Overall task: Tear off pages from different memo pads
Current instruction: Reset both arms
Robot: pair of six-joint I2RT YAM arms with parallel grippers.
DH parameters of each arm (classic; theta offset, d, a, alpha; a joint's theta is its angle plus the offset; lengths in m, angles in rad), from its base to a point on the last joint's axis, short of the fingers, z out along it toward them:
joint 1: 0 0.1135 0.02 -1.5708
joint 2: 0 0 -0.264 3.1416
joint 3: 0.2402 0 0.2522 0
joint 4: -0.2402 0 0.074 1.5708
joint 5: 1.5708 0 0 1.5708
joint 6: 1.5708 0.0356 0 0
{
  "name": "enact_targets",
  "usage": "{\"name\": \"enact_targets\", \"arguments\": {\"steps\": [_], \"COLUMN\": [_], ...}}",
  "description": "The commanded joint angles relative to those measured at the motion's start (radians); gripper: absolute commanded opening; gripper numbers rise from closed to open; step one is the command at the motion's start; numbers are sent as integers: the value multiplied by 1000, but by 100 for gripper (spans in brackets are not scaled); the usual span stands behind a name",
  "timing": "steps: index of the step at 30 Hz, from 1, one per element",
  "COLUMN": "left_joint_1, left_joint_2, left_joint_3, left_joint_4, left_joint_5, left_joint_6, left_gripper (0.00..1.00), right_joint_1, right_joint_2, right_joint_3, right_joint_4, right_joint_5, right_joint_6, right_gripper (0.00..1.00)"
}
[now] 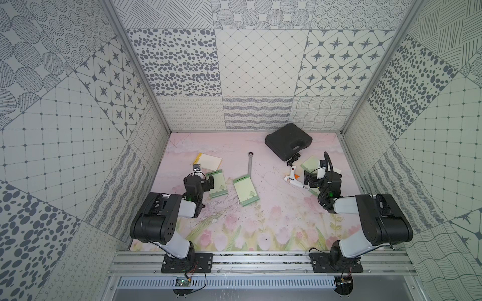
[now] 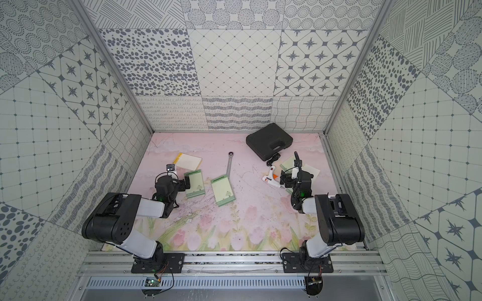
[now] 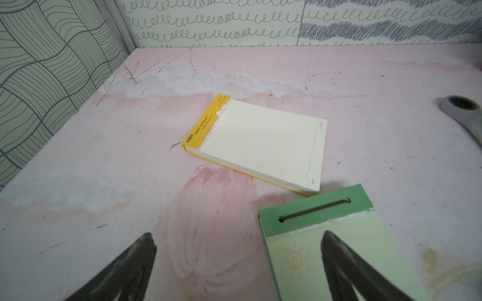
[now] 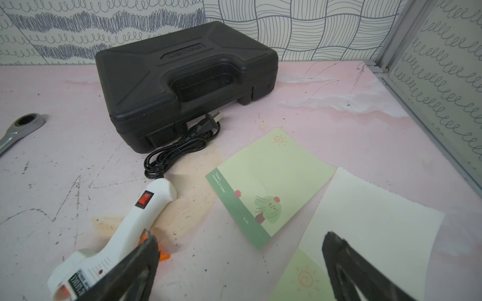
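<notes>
Overhead, the right arm (image 1: 347, 204) partly hides the pages (image 1: 308, 163) — only corners show.

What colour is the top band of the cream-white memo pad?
Yellow band on the cream-white memo pad; left wrist view shows it best.

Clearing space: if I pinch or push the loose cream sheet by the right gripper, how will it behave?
The cream sheet is probably floppy and light: one thin leaf lying flat. Pushed, it would likely slide or buckle, perhaps dragging the green page it meets. Its ragged torn edge hints it rips easily.
</notes>
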Motion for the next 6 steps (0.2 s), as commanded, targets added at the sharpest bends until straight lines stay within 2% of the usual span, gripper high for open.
{"name": "enact_targets", "arguments": {"steps": [1, 6], "left_joint_1": [11, 12], "left_joint_2": [1, 2], "left_joint_3": [11, 11], "left_joint_4": [49, 50], "left_joint_5": [20, 20], "left_joint_6": [19, 19], "left_gripper": [100, 100], "right_joint_1": [-6, -6], "right_joint_2": [-1, -1], "right_joint_3": [9, 8], "right_joint_4": [58, 60], "right_joint_5": [7, 7], "right_joint_6": [5, 4], "right_gripper": [99, 99]}}
